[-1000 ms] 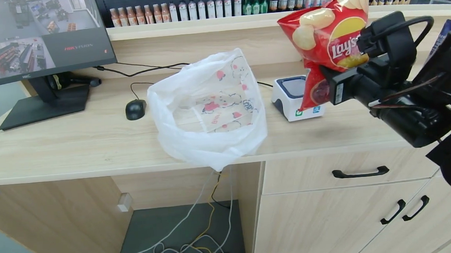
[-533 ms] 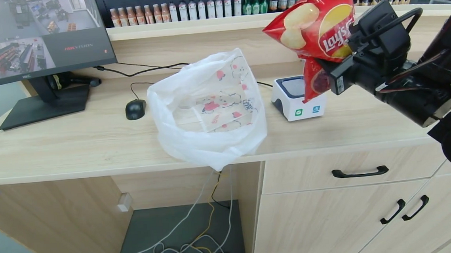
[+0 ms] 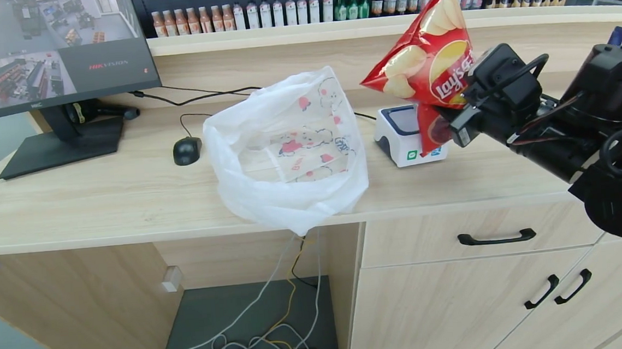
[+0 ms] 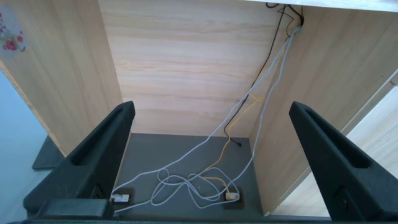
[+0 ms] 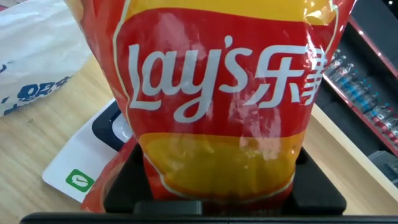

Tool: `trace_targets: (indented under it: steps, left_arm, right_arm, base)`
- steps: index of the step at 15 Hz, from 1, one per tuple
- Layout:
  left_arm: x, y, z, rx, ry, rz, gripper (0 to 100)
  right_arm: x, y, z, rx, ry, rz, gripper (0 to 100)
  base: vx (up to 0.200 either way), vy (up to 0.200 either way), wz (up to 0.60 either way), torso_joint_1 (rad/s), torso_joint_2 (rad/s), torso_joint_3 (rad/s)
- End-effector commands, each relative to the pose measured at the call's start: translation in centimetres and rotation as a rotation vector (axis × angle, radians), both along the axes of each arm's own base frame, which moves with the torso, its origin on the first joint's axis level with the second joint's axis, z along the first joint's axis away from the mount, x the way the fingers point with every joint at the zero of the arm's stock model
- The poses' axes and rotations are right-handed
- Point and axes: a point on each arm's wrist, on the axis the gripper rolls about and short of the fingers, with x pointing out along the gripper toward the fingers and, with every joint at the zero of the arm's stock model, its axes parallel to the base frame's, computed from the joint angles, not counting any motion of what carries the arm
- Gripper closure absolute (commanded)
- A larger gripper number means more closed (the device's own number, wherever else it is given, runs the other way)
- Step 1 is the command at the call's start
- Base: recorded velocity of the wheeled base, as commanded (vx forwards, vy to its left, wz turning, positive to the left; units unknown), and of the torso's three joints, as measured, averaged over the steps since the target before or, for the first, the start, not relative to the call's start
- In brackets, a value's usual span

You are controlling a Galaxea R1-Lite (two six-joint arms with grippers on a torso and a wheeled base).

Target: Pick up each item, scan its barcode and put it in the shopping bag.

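Hanging in the air over the right part of the bench, the red and yellow foil bag of potato crisps [image 3: 432, 73] is held by its lower half in the right hand [image 3: 449, 114], whose two black fingers are closed on it from both sides; in the right wrist view the packet [image 5: 211, 106] stands up directly from this hand [image 5: 211, 190]. The packet is tilted, its top leaning toward the back shelf, and its lower end is just above the small white box-shaped barcode scanner with a dark window [image 3: 402, 135], which rests on the bench. I judge that the scanning step is the one in hand now, but I cannot tell if the barcode faces the window. To the left of the scanner, near it but not touching, the white translucent plastic shopping bag with red cartoon print [image 3: 287, 149] sits open at the front edge of the light wooden bench [image 3: 99, 200]; whether something already lies inside I cannot tell. The crisps are not yet in it, so the placing remains to be done. The left hand [image 4: 211, 112] is in front of the bench, facing the open space beneath it, with its fingers spread wide and holding nothing, with loose cables ahead of it on the floor [image 4: 193, 186]. Further left are a black computer mouse [image 3: 186, 150] and a monitor on a black stand [image 3: 45, 56].
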Motion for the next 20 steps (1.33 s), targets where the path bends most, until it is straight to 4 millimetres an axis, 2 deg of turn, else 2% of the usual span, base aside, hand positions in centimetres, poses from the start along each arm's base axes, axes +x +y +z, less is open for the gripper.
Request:
trace_targets:
  steps: [1, 14, 20]
  left_arm:
    - [0.0, 0.0, 0.0, -0.001, 0.0, -0.001, 0]
    - [0.0, 0.0, 0.0, -0.001, 0.0, -0.001, 0]
    - [0.0, 0.0, 0.0, -0.001, 0.0, 0.001, 0]
  right_arm:
    - [0.1, -0.1, -0.3, -0.005, 0.008, -0.004, 100]
    - [0.3, 0.2, -1.5, -0.036, 0.015, 0.005, 100]
    - [1.3, 0.5, -1.6, -0.012, 0.02, 0.008, 100]
  base:
    - [0.0, 0.0, 0.0, 0.0, 0.0, 0.0]
    - [0.0, 0.0, 0.0, 0.0, 0.0, 0.0]
    - [0.0, 0.0, 0.0, 0.0, 0.0, 0.0]
